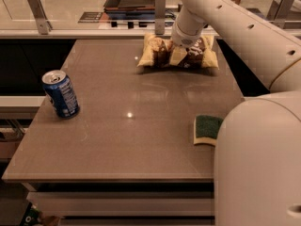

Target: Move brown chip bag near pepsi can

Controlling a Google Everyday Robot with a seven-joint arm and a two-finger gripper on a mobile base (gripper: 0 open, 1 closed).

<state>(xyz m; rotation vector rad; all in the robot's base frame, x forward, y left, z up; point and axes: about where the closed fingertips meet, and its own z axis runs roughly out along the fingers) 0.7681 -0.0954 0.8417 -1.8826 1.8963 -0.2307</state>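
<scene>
1. Dragging the brown chip bag (157,55) from the far edge of the bench (141,145) toward the pepsi can (61,94), well apart at the left edge, could let the crinkly film slip free, or the bag could topple the can.
2. The gripper (178,55) sits on the bag's middle. Its jaws are mostly masked, so I cannot tell whether they are pinching.

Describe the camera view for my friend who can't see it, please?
A white robot arm reaches over a brown table, with its pincer down on a brown chip bag at the far edge. A blue pepsi can stands apart near the left edge, and a green-and-yellow sponge lies on the right.
</scene>
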